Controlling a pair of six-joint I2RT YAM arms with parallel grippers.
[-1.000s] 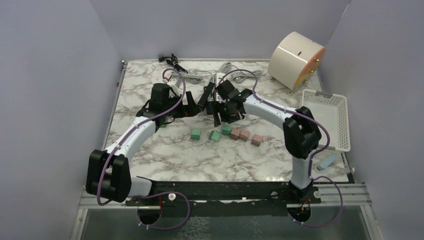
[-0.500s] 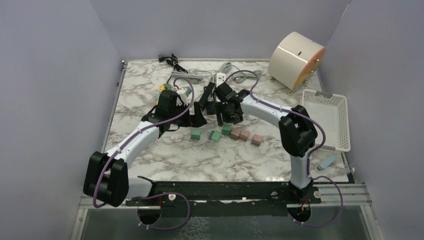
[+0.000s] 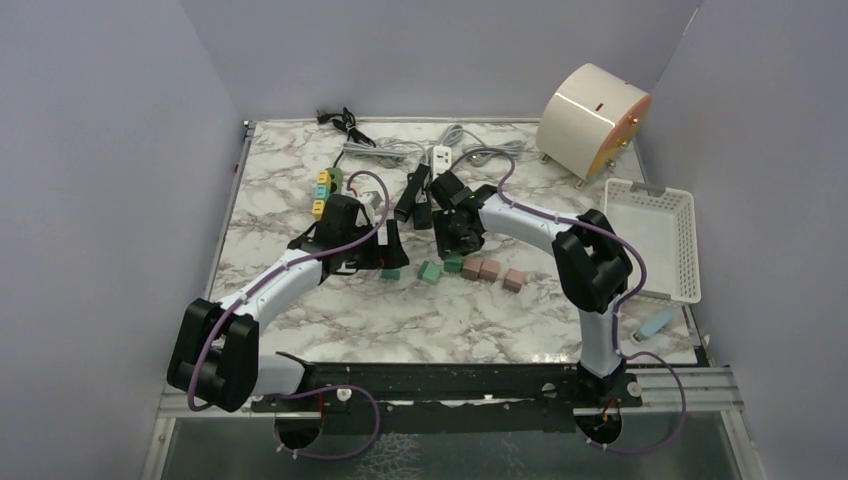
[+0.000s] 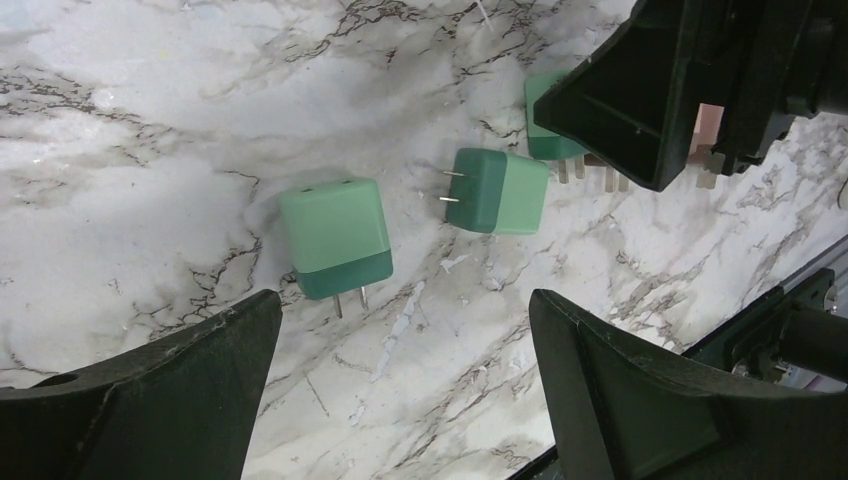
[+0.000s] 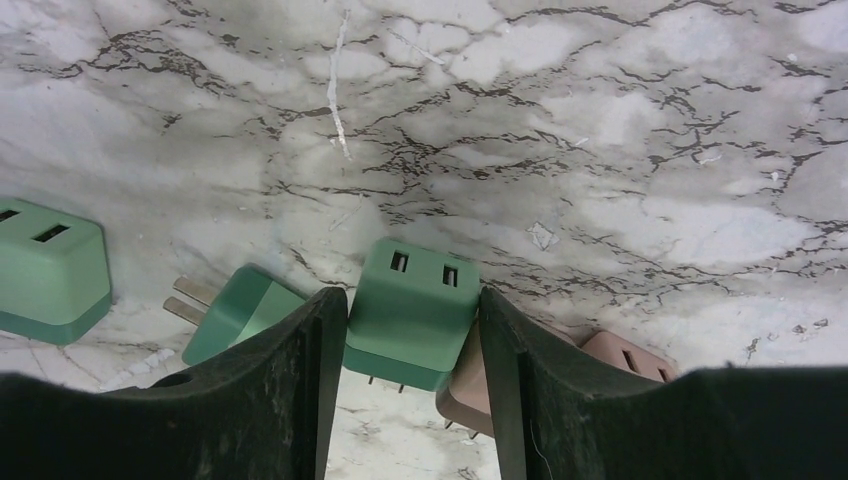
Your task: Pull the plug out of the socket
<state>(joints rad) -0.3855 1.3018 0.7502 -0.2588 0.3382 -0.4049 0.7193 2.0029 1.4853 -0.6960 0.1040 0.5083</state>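
Several small plugs lie loose on the marble table. In the right wrist view my right gripper point(image 5: 410, 312) is part open around one green plug point(image 5: 412, 300), a finger on each side and its two slots facing up. The same gripper point(image 3: 449, 245) points down at the row of plugs in the top view. A row of yellow and teal plugs sits in a socket strip point(image 3: 322, 190) at the back left. My left gripper point(image 4: 400, 330) hangs open over bare marble, with a green plug point(image 4: 335, 240) just ahead of its left finger.
Another green plug point(image 4: 497, 190) lies on its side. Pink plugs point(image 3: 490, 270) lie to the right of the green ones. A white power strip point(image 3: 440, 155) and grey cables lie at the back. A white basket point(image 3: 660, 235) and a cream drum point(image 3: 592, 115) stand on the right.
My left arm has swung toward the near side, away from the strips. My right gripper has come down around the green plug and narrowed. My left gripper stays open.
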